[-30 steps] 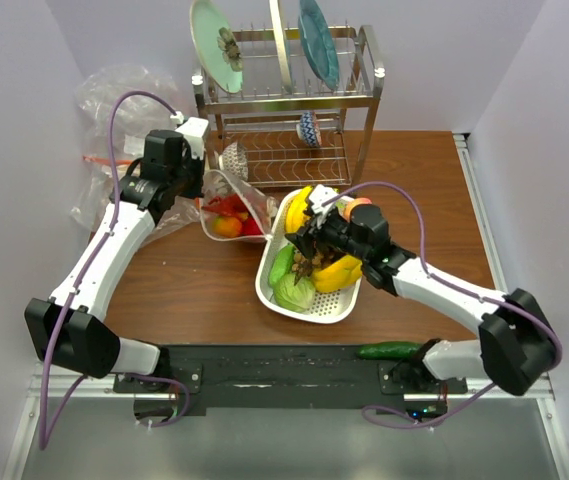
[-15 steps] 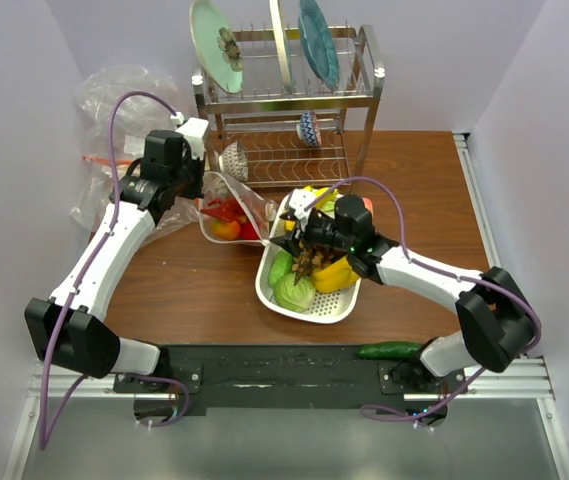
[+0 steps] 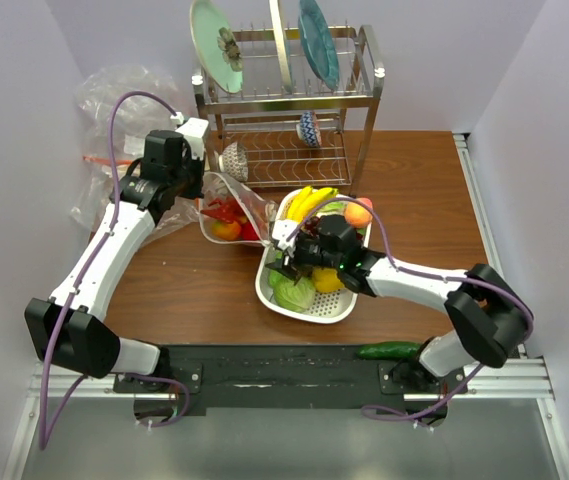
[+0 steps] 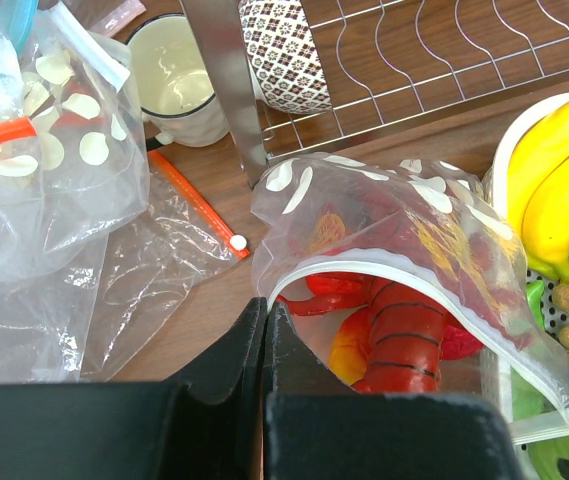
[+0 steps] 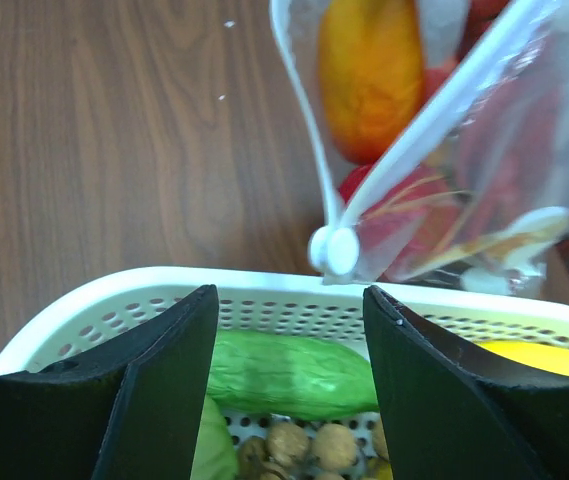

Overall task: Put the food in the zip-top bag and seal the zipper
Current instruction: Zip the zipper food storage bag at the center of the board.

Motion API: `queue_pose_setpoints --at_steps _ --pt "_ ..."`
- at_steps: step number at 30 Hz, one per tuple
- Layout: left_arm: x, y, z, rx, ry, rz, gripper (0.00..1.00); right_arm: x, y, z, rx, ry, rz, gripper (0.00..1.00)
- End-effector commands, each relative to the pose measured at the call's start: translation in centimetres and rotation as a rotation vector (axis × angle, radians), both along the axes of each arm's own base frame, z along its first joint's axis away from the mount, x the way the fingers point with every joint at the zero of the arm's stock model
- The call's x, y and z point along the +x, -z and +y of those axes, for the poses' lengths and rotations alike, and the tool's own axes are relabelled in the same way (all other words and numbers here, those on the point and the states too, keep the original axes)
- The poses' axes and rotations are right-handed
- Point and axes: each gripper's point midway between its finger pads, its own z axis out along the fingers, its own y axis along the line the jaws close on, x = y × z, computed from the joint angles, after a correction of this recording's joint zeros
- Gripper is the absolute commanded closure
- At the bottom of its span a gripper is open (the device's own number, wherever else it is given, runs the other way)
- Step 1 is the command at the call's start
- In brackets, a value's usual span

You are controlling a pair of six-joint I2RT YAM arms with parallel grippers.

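The dotted zip-top bag lies on the table between the dish rack and the white tray, its mouth gaping. My left gripper is shut on the bag's rim at the mouth's left end. Inside lie food pieces: a red lobster and an orange-yellow fruit. The zipper's white slider hangs at the mouth's other end, just above the tray rim. My right gripper is open and empty, hovering over the tray's left rim, right below that slider. A peach sits in the tray's far corner.
The white tray holds yellow bananas, a pale green cabbage, a green cucumber and brown nuts. The metal dish rack stands behind. A bulky clear bag lies at back left. Another cucumber rests on the black base.
My right arm has swung left and lower, from above the tray's middle to its left rim beside the bag's mouth, with its jaws somewhat narrower. The left arm and the bag have stayed put.
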Motion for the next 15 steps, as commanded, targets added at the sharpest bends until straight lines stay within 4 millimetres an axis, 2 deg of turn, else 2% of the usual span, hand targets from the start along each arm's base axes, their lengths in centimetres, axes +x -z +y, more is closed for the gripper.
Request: queue_pose_setpoints --at_steps 1,3,6,8,15 --pt "0.6 -2.3 0.0 -0.005 0.002 -0.073 1.0 2.1 -2.2 1.2 0.05 0.047 -0.074 0.41" --pt "0.6 -2.3 0.1 -0.003 0.003 -0.07 1.0 2.4 -1.8 1.6 0.052 0.054 -0.063 0.47" --pt "0.6 -2.4 0.1 -0.004 0.001 -0.075 1.0 3.3 -2.6 1.8 0.105 0.095 -0.072 0.5" --pt "0.6 -2.5 0.0 -0.003 0.002 -0.076 1.0 3.6 -3.2 2.0 0.134 0.112 -0.093 0.5" --pt "0.7 -2.3 0.1 0.001 -0.002 -0.073 1.0 4.0 -3.6 2.1 0.145 0.122 -0.11 0.5"
